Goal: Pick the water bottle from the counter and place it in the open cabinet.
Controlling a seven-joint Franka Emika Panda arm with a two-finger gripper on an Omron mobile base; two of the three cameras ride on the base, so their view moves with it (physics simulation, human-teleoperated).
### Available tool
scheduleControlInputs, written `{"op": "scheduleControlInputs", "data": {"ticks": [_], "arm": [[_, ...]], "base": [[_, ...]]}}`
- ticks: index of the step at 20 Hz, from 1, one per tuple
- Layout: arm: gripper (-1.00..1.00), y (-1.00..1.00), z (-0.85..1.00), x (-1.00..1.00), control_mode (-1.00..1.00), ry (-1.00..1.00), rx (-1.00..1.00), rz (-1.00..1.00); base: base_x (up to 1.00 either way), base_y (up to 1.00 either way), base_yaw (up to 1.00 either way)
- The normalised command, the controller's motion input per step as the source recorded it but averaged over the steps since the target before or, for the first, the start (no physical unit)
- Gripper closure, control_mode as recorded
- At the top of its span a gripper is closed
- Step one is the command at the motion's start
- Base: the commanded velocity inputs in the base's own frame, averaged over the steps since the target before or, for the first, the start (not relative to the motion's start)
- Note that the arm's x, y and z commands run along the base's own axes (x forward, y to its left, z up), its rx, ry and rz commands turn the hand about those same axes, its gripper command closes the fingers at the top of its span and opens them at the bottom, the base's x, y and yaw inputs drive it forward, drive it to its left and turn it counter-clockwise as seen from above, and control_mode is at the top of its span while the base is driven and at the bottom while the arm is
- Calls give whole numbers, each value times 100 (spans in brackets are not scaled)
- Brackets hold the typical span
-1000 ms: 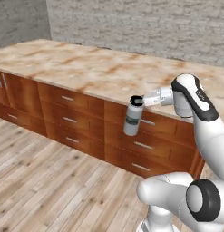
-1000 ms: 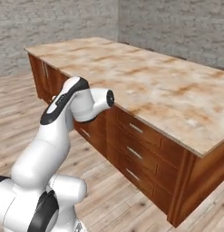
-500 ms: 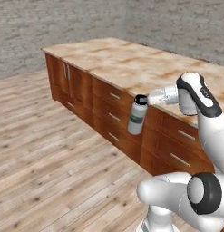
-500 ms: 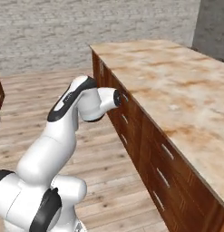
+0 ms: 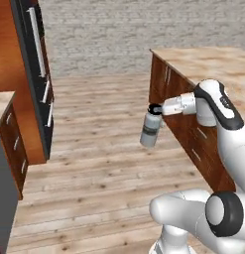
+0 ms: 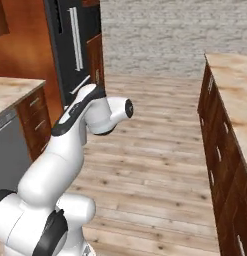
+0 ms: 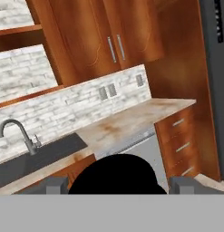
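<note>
Translucent grey water bottle (image 5: 151,130), veined marble counter (image 5: 213,62), glossy reddish wood drawers (image 5: 179,111), plank floor (image 5: 104,149).

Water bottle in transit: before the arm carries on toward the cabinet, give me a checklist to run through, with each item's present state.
1. Grasp: the gripper holds the water bottle by its capped top: ok.
2. Bottle attitude: it hangs nearly upright, slightly tilted: ok.
3. Clearance: the bottle is in mid-air over the wooden floor, apart from the counter: ok.
4. Target in sight: hand view shows an open shelf at upper left beside closed cabinet doors; whether it is the target: cannot tell.
5. Path: sink and faucet lie below that shelf; free route: cannot tell.
</note>
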Motion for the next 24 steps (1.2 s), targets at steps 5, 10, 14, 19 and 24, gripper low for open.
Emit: {"op": "scheduleControlInputs", "data": {"ticks": [5, 10, 14, 19, 24], "arm": [[100, 0, 0, 0, 100, 0, 0, 0], [100, 0, 0, 0, 100, 0, 0, 0], [100, 0, 0, 0, 100, 0, 0, 0], [100, 0, 0, 0, 100, 0, 0, 0], [100, 0, 0, 0, 100, 0, 0, 0]], "base": [[-24, -51, 67], [-28, -35, 73], [-28, -17, 77], [-26, -10, 76], [-28, -11, 77]]}}
